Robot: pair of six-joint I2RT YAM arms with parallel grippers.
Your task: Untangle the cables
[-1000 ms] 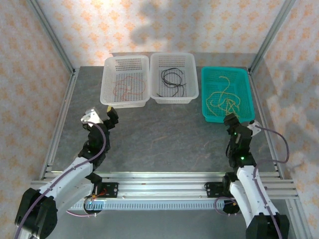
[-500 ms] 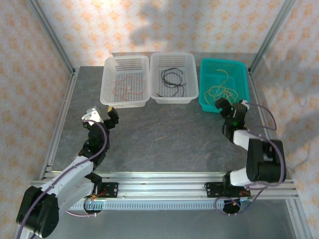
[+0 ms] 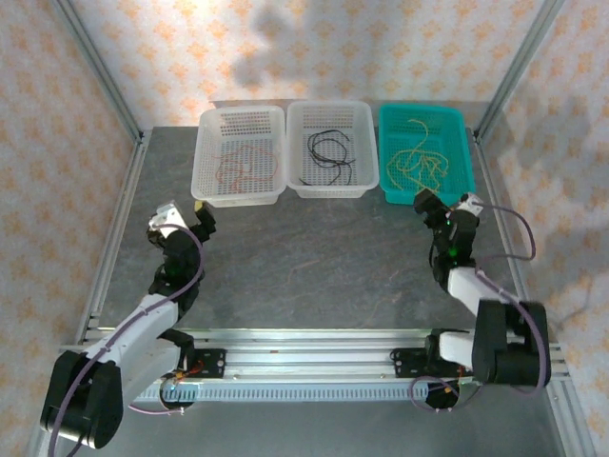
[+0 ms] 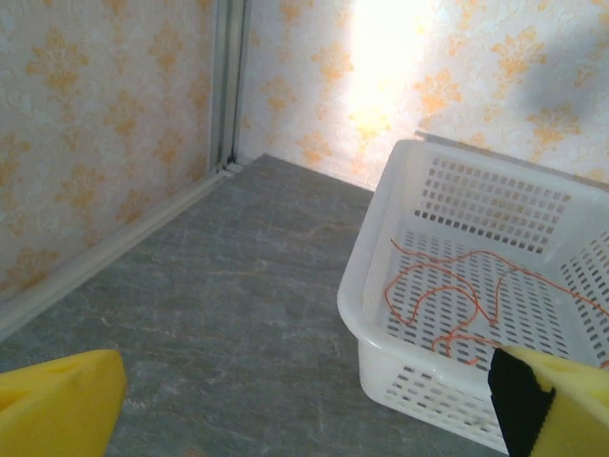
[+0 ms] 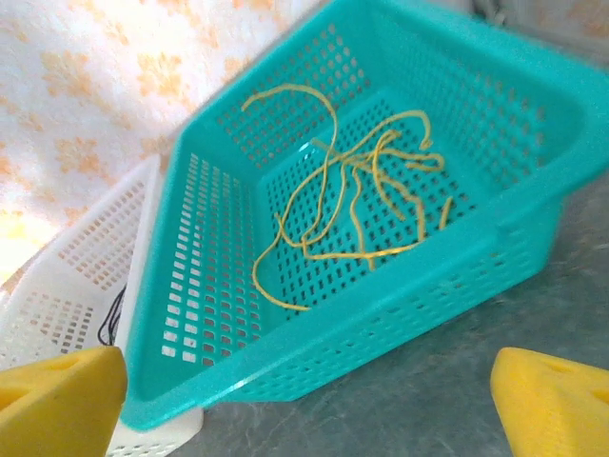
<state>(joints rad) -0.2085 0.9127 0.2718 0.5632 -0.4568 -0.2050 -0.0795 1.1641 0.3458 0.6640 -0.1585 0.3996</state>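
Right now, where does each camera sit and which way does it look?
Top: above, behind the arms, looking down on the table; both arms show, left claw and right claw open.
Left wrist: on the left arm, facing the white basket holding a reddish-brown cable; yellow fingertips show.
Right wrist: on the right arm, facing the teal basket of yellow cables; yellow fingertips show.
Shared: the top view sees both those baskets too.
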